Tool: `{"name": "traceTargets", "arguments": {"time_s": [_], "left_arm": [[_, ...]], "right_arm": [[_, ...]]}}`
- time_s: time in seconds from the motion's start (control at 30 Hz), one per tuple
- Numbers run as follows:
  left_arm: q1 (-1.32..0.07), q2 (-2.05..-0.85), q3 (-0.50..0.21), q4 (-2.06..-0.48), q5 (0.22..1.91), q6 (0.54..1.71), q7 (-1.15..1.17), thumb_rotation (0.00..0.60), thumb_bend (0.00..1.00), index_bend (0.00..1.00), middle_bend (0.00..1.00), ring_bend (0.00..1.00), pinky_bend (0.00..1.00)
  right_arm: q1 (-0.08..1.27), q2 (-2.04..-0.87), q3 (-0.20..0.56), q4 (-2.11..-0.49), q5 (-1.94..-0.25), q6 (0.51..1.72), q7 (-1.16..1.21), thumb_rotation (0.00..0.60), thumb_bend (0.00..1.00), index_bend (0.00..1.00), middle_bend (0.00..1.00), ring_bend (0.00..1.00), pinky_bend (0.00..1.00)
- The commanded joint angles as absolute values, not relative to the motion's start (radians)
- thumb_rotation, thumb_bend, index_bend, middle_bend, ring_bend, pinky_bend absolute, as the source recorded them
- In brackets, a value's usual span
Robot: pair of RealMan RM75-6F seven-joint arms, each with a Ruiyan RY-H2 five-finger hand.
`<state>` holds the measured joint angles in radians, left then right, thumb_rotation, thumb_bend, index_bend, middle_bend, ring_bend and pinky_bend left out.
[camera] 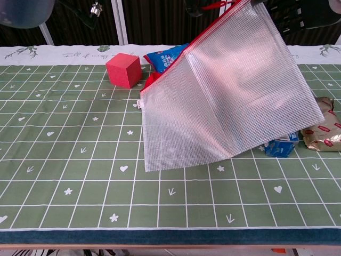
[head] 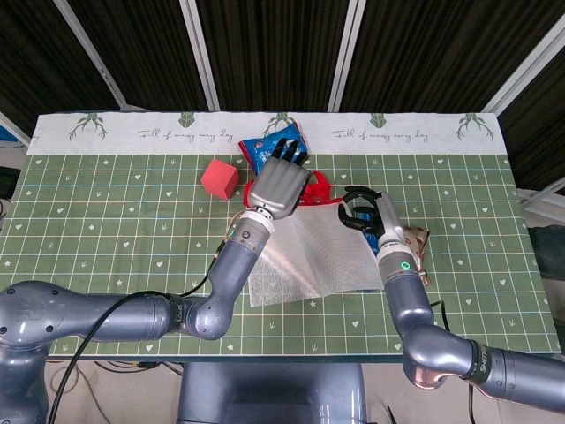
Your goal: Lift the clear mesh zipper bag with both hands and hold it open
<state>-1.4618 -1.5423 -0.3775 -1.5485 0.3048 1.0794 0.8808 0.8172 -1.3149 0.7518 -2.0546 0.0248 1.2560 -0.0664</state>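
Observation:
The clear mesh zipper bag (camera: 229,101) with its red zipper edge hangs tilted, its right top corner raised and its lower left corner resting on the green mat. In the head view the bag (head: 309,256) spreads between my two arms. My right hand (head: 360,214) grips the bag's raised corner with curled dark fingers. My left hand (head: 278,181) hovers over the left end of the red zipper edge, back up and fingers stretched forward, holding nothing that I can see. Its palm is hidden.
A red cube (camera: 123,70) and a blue snack packet (camera: 164,56) lie behind the bag. A small blue box (camera: 279,147) sits under the bag's right corner, and a gold-brown wrapped packet (camera: 322,128) lies beside it. The table's front edge (camera: 170,234) is near.

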Motion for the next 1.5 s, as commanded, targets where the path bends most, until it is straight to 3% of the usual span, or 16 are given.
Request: {"name": "traceTargets", "arguments": {"time_s": [0.03,0.6,1.5], "left_arm": [[-1.459,-1.542,-0.374,-1.550,0.306,1.080,0.880,0.600,0.48,0.62,0.20,0.00,0.00],[-1.411,-1.512,-0.343,-1.565,0.316,1.077,0.857,0.600,0.48,0.62,0.20,0.00,0.00],[-1.232,-1.242,-0.270,-1.751,0.415,1.075,0.762,0.600,0.49,0.62,0.20,0.00,0.00]], "right_arm": [[0.817,-1.310,0.760,-2.054,0.033,1.254,-0.060,0.600,0.58,0.69,0.26,0.00,0.24],[0.825,-1.275,0.814,-2.029,0.074,1.262,-0.030,0.600,0.58,0.69,0.26,0.00,0.24],[0.785,-1.197,0.818,-1.977,0.085,1.234,-0.030,0.600,0.58,0.69,0.26,0.00,0.24]]}}
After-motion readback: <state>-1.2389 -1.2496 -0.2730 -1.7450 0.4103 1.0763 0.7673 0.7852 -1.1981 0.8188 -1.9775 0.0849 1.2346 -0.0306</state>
